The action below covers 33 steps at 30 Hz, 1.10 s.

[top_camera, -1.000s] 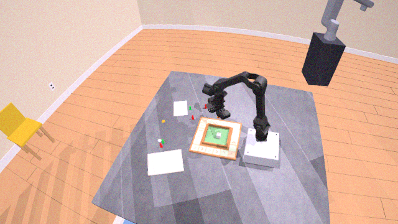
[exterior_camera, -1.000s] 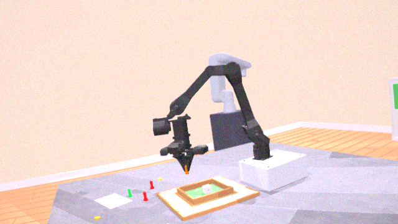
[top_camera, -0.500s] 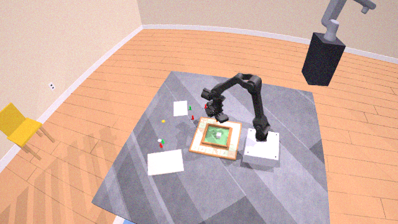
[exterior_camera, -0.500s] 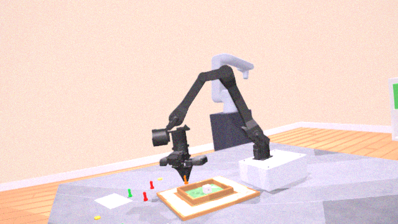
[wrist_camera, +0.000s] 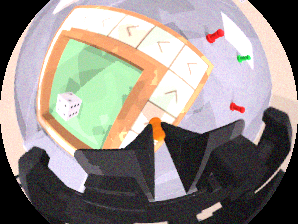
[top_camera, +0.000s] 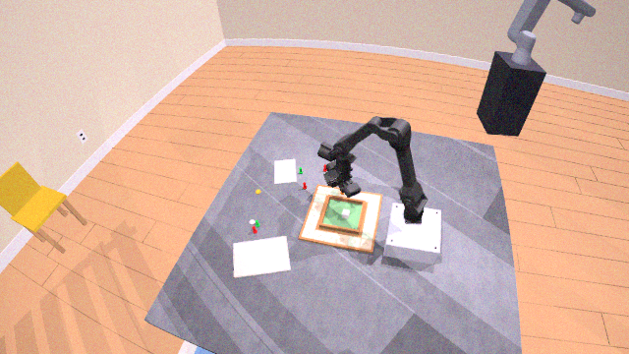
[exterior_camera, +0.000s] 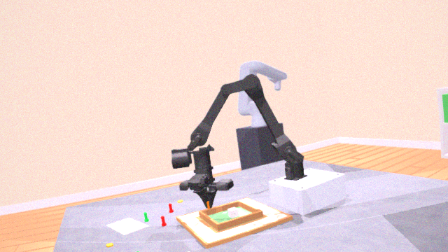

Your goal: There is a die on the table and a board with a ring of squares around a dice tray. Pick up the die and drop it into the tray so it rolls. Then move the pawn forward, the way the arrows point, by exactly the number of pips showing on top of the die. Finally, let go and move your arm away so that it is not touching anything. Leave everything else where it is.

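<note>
The pawn (wrist_camera: 157, 129), a slim orange piece, is pinched between my fingers, which stand narrow around it with its tip poking out past them. On the exterior view it hangs just above the board's (exterior_camera: 266, 221) far left edge, beside the wooden rim of the dice tray (exterior_camera: 220, 225); I cannot tell whether it touches the square below. The die (wrist_camera: 69, 106), white, rests on the green felt inside the tray, its top pips too small for me to read. Arrowed squares run along the board's edge next to the tray. Beyond the board, red and green pegs (exterior_camera: 163, 220) stand on the grey table (exterior_camera: 350, 231), well apart from it.
</note>
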{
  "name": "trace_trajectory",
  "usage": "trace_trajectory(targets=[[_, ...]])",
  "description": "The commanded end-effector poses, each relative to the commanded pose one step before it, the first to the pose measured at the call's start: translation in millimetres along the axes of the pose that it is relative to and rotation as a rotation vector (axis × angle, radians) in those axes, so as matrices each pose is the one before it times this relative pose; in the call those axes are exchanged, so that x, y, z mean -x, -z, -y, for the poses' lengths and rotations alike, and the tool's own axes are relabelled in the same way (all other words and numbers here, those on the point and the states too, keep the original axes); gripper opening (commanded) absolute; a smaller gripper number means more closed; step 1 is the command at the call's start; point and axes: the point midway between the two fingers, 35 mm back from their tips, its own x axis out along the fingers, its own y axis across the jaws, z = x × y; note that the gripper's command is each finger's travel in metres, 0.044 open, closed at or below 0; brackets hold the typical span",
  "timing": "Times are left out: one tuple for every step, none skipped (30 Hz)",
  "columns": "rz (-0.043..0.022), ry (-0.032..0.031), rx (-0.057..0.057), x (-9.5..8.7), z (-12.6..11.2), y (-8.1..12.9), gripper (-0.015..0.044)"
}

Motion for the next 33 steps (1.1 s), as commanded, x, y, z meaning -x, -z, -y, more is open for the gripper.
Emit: trace_trajectory(targets=[[0.0006, 0.00117, 0.0, 0.85, 0.27, -0.13, 0.0052], [0.0, 0.0, 0.0, 0.0, 0.0, 0.0, 0.0079], [0.0, 0.0, 0.0, 0.0, 0.0, 0.0, 0.0105], [0.0, 0.0, 0.0, 0.0, 0.0, 0.0, 0.0131], [0.0, 0.0, 0.0, 0.0, 0.0, 0.0, 0.0158], [0.0, 0.0, 0.0, 0.0, 0.0, 0.0, 0.0184], [0.0, 0.0, 0.0, 0.0, 0.0, 0.0, 0.021], [0.0, 0.0, 0.0, 0.0, 0.0, 0.0, 0.0236], [-0.00046, -0.00047, -0.0001, 2.69, 0.24, -0.14, 0.0263], [-0.00138, -0.00143, -0.0003, 8.13, 0.57, -0.33, 0.0289], [-0.00233, -0.00242, -0.0005, 13.75, 0.44, -0.28, 0.0315], [-0.00236, -0.00247, -0.0005, 13.97, -0.21, 0.07, 0.0341], [-0.00144, -0.00151, -0.0003, 8.47, -0.46, 0.22, 0.0367], [-0.00048, -0.00051, -0.0001, 2.83, -0.21, 0.1, 0.0394], [0.0, 0.0, 0.0, 0.0, 0.0, 0.0, 0.042], [0.0, 0.0, 0.0, 0.0, 0.0, 0.0, 0.044], [0.0, 0.0, 0.0, 0.0, 0.0, 0.0, 0.044], [0.00005, -0.00018, -0.0087, 1.59, -2.0, -0.49, 0.044], [0.00014, -0.00055, -0.026, 4.68, -6.05, -1.31, 0.044], [0.00016, -0.00093, -0.0434, 7.51, -10.24, -1.53, 0.044], [0.00009, -0.00113, -0.0527, 8.64, -12.63, -0.66, 0.044], [-0.00002, -0.00113, -0.0527, 8.09, -12.69, 0.72, 0.044], [-0.00013, -0.00111, -0.0527, 7.53, -12.57, 2.1, 0.044], [-0.00024, -0.00108, -0.0527, 6.96, -12.3, 3.44, 0.044], [-0.00035, -0.00103, -0.0527, 6.38, -11.87, 4.72, 0.044], [-0.00044, -0.00098, -0.0527, 5.8, -11.3, 5.93, 0.044], [-0.00053, -0.00091, -0.0527, 5.22, -10.6, 7.06, 0.044], [-0.00061, -0.00084, -0.0527, 4.63, -9.78, 8.08, 0.044], [-0.00067, -0.00076, -0.0527, 4.05, -8.85, 8.99, 0.044], [-0.00073, -0.00067, -0.0527, 3.47, -7.84, 9.78, 0.044], [-0.00077, -0.00058, -0.0527, 2.89, -6.75, 10.42, 0.044], [-0.00066, -0.00041, -0.0434, 1.94, -4.66, 8.98, 0.044], [-0.0004, -0.00022, -0.026, 0.98, -2.37, 5.54, 0.044]])
